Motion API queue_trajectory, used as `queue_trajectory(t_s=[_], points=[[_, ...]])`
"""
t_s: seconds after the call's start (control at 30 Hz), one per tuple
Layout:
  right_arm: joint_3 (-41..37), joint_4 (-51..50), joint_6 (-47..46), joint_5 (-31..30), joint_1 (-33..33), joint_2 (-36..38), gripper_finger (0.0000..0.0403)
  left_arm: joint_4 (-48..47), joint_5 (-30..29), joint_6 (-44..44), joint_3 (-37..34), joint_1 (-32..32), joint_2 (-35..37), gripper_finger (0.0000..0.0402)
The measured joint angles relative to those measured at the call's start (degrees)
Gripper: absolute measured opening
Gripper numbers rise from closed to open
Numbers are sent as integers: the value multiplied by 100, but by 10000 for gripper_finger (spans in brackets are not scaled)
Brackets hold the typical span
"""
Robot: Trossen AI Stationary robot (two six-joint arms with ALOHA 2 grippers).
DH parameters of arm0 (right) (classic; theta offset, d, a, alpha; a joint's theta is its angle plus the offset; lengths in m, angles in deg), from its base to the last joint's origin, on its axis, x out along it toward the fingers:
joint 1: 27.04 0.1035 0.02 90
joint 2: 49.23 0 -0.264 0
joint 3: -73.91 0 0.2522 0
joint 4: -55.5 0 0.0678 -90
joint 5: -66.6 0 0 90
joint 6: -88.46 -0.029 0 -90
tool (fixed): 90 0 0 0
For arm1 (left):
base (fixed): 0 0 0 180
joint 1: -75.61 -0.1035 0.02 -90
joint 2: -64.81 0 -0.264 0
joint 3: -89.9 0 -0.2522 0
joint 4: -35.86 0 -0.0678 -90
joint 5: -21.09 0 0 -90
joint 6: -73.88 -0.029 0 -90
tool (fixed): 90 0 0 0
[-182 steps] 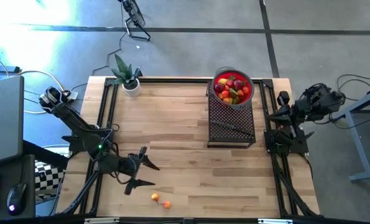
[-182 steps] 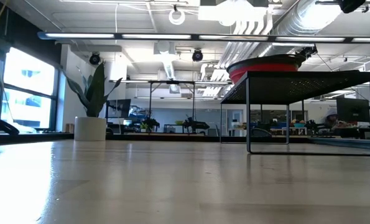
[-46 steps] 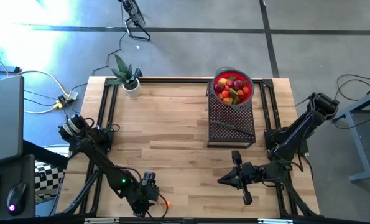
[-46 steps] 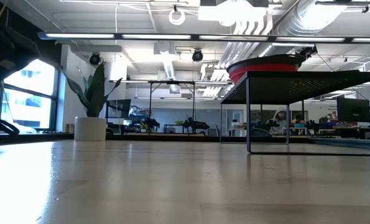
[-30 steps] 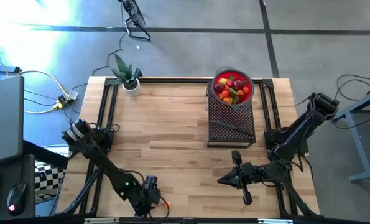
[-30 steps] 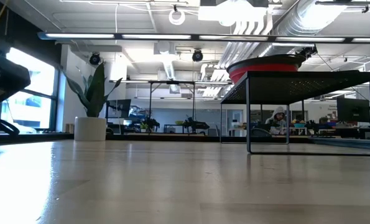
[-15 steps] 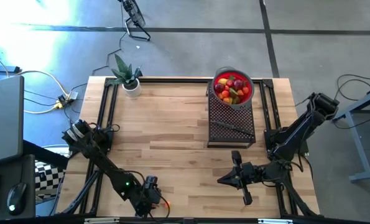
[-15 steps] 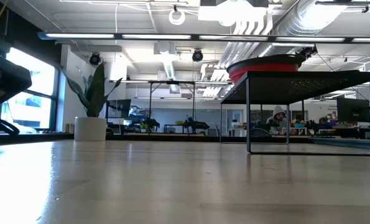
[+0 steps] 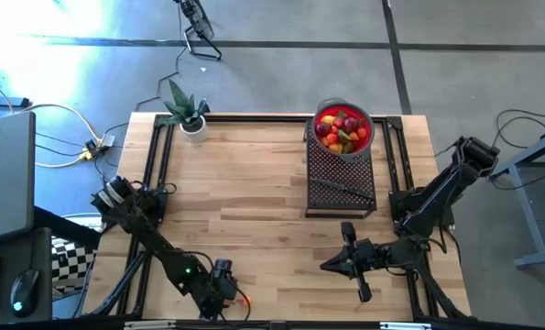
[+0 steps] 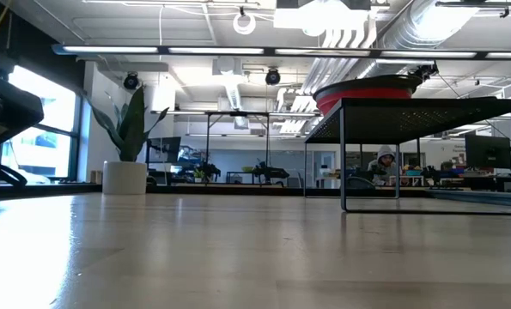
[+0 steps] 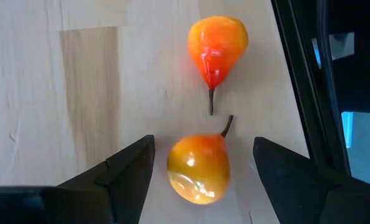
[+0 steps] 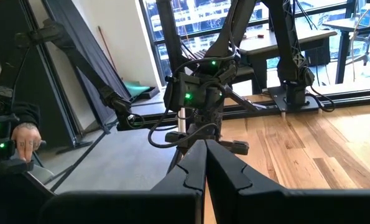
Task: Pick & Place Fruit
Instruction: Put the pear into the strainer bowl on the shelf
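At the bench's front edge, a glossy orange-yellow toy pear point(image 11: 199, 168) is straddled by the spread left gripper point(image 11: 200, 163); closing comes next. The right gripper point(image 12: 204, 163) is pressed shut.

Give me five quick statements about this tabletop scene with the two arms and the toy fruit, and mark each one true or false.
1. The left gripper stands open with an orange-yellow toy pear between its fingers on the wooden table. True.
2. A second orange-red toy pear lies just beyond it, stems nearly meeting. True.
3. The right gripper is wide open. False: its fingers are pressed together.
4. The red bowl of small toy fruit sits directly on the wood. False: it rests on a black perforated metal stand.
5. The green spiky potted plant stands beside the right arm. False: it is at the far left corner.
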Motion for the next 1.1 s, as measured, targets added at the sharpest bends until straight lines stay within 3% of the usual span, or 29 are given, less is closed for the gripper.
queue_trajectory(t_s=[0.6,1.1], points=[[0,0,0,0,0,-1,3,-7,9,118,-7,2,-3,267],[0,0,0,0,1,1,3,-45,-24,124,-15,-4,-7,177]])
